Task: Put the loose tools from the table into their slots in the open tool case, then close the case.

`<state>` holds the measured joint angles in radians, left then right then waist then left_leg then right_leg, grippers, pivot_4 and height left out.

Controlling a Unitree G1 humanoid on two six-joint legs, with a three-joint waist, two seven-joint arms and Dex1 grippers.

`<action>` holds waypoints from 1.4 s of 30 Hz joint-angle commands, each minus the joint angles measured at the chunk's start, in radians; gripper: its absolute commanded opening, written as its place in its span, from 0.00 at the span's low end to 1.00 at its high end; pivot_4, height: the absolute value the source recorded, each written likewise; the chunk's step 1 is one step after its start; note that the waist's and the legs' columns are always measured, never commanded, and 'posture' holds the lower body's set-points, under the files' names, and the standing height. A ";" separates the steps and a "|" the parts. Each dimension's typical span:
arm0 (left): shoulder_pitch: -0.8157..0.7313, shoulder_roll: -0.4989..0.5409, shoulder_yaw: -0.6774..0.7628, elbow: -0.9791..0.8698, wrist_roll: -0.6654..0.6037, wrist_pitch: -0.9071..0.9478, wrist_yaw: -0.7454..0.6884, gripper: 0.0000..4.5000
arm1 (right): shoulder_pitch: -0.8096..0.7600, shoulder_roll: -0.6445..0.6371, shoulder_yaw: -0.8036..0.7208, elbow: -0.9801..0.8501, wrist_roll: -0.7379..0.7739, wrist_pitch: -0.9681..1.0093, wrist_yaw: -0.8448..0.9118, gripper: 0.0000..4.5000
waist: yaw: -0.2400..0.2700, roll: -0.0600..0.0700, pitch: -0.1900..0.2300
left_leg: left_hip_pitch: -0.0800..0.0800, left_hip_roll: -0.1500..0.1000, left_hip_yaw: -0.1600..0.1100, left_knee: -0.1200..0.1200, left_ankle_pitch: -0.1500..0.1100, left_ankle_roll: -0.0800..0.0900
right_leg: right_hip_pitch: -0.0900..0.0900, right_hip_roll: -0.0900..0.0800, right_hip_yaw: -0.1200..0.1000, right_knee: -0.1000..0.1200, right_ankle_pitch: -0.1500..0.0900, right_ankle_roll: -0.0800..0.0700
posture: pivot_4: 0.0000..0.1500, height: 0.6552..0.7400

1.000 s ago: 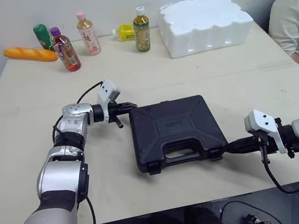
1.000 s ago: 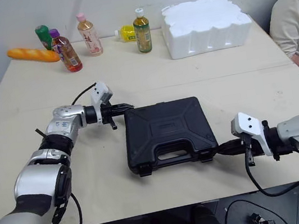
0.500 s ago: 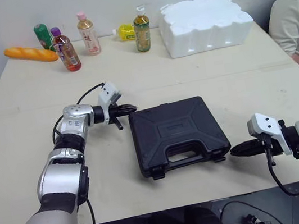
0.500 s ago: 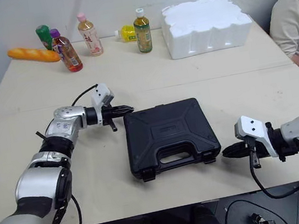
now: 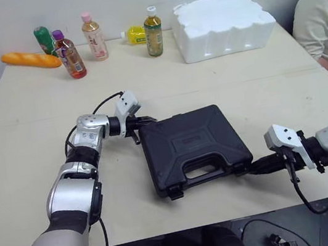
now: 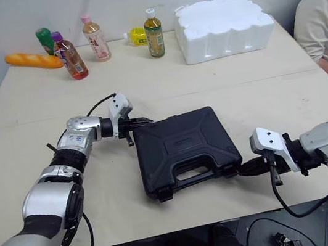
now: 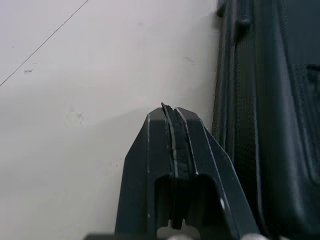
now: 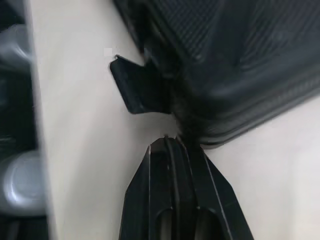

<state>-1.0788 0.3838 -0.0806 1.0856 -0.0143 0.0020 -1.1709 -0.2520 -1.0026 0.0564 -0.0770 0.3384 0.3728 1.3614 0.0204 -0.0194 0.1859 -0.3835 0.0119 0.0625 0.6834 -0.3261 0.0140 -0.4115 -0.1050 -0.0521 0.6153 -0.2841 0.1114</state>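
Observation:
The black tool case (image 5: 192,148) lies closed in the middle of the table, handle toward me. Its two front latches (image 5: 174,192) stick out from the near edge. My left gripper (image 5: 149,120) is shut, with nothing in it, at the case's far left corner; the left wrist view shows its tips (image 7: 170,112) beside the case's side wall (image 7: 270,100). My right gripper (image 5: 250,168) is shut and empty at the near right corner. In the right wrist view its tips (image 8: 170,141) touch the case edge next to a flipped-out latch (image 8: 134,91).
Several drink bottles (image 5: 92,37) and a bread loaf (image 5: 24,60) stand along the table's far edge. A white foam block (image 5: 222,17) sits at the far right. A person's shoulder and arm (image 5: 322,23) are at the right side of the table.
My right gripper drew back from the case half a second ago and has returned to its near right corner. The left gripper moved slightly right along the far corner. The case turned a little.

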 commanded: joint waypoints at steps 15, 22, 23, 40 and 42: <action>0.334 0.142 -0.094 -0.592 -0.081 0.208 -0.327 0.01 | -0.061 -0.018 0.017 0.083 -0.095 -0.108 0.027 0.00 | 0.004 0.000 0.000 | -0.003 0.000 0.002 0.002 0.000 0.001 | -0.004 -0.002 -0.001 0.003 0.000 0.000 | 1.00 0.98; 0.212 0.153 -0.019 -0.585 -0.173 0.306 -0.311 0.01 | 0.109 -0.085 -0.157 -0.029 -0.028 -0.063 -0.019 0.00 | 0.007 0.000 0.000 | -0.004 -0.002 0.001 0.003 0.000 0.003 | -0.004 -0.005 -0.002 0.004 0.000 0.000 | 1.00 0.98; 0.183 0.151 -0.002 -0.627 -0.228 0.389 -0.336 0.01 | 0.161 -0.078 -0.213 -0.059 -0.009 -0.054 -0.035 0.00 | 0.006 0.000 0.000 | -0.005 -0.002 0.001 0.004 0.001 0.003 | -0.004 -0.005 -0.003 0.005 0.000 0.000 | 1.00 0.98; 0.014 -0.253 -0.297 -0.429 -0.039 0.185 -0.083 0.01 | 0.349 0.064 -0.328 -0.305 0.023 0.100 -0.335 0.00 | 0.006 0.000 0.000 | -0.002 -0.006 0.000 0.007 0.000 0.007 | 0.000 -0.008 -0.003 0.002 0.001 0.002 | 1.00 0.98; -0.001 -0.284 -0.300 -0.382 -0.028 0.164 -0.066 0.01 | 0.330 0.063 -0.315 -0.300 0.022 0.108 -0.348 0.00 | 0.006 0.000 0.000 | -0.003 -0.006 -0.001 0.007 -0.001 0.007 | -0.001 -0.008 -0.003 0.001 0.001 0.002 | 1.00 0.98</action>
<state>-1.0626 0.1139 -0.3688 0.6680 -0.0701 0.1883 -1.2562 0.0930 -0.9349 -0.2558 -0.3636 0.3626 0.4815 1.0258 0.0266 -0.0193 0.1859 -0.3866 0.0060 0.0621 0.6909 -0.3270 0.0218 -0.4121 -0.1129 -0.0550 0.6159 -0.2830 0.1134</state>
